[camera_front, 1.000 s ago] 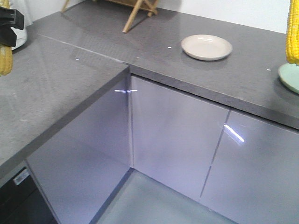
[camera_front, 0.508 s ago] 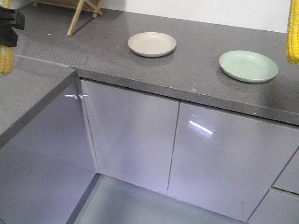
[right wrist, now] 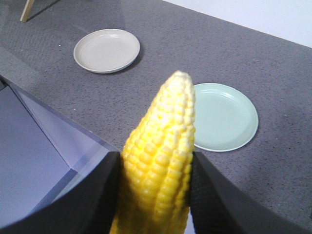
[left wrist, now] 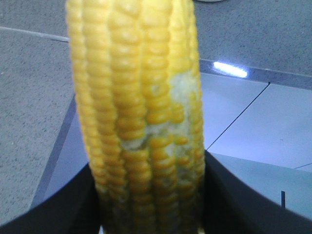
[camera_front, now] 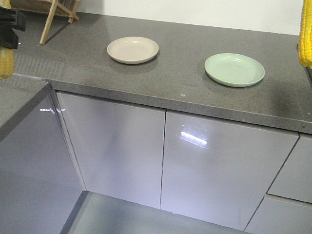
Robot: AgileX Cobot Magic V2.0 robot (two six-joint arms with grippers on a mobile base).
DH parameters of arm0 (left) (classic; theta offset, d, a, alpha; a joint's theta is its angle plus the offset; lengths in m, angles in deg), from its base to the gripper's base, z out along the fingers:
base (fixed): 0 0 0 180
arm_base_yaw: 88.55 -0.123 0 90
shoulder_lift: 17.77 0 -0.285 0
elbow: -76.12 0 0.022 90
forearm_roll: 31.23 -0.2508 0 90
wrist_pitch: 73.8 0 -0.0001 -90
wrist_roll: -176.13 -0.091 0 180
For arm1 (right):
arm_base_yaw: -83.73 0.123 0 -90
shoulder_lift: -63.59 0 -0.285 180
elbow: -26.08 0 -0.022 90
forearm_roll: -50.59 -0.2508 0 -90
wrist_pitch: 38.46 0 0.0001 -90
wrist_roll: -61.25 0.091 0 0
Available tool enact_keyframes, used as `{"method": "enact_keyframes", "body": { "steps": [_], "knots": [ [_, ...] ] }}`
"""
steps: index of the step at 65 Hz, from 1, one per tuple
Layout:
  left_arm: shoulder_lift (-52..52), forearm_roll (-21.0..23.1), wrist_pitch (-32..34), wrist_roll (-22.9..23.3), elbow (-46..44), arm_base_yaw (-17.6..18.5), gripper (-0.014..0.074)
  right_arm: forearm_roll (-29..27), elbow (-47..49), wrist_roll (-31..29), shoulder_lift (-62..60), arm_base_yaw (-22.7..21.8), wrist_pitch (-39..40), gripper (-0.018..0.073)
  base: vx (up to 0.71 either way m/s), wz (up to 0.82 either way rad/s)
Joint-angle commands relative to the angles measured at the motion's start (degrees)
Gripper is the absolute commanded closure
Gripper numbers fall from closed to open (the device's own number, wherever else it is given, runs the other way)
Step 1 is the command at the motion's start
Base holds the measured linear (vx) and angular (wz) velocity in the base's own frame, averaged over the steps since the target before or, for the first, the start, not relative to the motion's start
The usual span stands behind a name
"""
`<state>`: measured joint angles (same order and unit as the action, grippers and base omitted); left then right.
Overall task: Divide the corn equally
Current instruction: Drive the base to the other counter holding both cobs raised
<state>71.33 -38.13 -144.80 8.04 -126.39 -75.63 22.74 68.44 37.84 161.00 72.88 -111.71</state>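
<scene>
Currently noted: left gripper (left wrist: 151, 212) clamped on a corn cob (left wrist: 139, 97), right gripper (right wrist: 156, 195) clamped on a second cob (right wrist: 165, 136), beige plate (camera_front: 132, 49) left of green plate (camera_front: 234, 69) on the counter (camera_front: 180, 78).

Yellow corn (left wrist: 141, 122), seemingly pale-patched; beige plate (camera_front: 132, 49), green plate (camera_front: 234, 69), speckled grey counter (camera_front: 180, 80).

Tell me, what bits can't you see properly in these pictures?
Left cob: left wrist view, far end cut off by the top edge, near end hidden between the jaws.
Right cob: right wrist view, near end runs off the bottom edge between the jaws.
Both cobs: front view, only slivers at the side edges.
Wooden stand: front view, mostly cut off by the top edge.
</scene>
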Motion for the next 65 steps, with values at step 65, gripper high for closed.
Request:
{"method": "enact_keyframes", "body": {
  "steps": [65],
  "knots": [
    [-1.78, -0.36, 2.93, 0.06, -1.84, -0.07, 0.059, -1.46, 1.53, -0.01, -2.04, -0.31, -0.56, 0.0405, 0.11, 0.0]
  ]
}}
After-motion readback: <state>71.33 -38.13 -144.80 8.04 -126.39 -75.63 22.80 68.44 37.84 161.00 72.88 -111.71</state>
